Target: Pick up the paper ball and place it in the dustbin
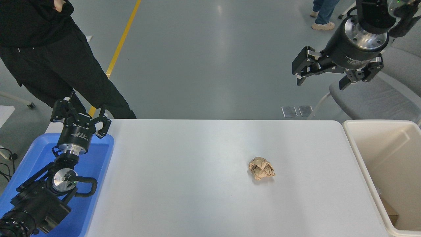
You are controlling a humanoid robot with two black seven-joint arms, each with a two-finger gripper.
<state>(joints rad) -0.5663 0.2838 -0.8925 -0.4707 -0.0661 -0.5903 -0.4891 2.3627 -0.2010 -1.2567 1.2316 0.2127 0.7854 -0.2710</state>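
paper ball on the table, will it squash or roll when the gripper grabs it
The paper ball is creased, crumpled kraft paper, so it probably gives a little under squeezing and is light for its size. Its lumpy, flattened underside suggests it would skid or tumble briefly rather than roll far. The rough folds should grip well.

Paper ball (261,168): tan, crumpled, lying free on tabletop (197,184), right of centre. Dustbin (361,164): cream, rect., upright at right edge, well apart from ball.
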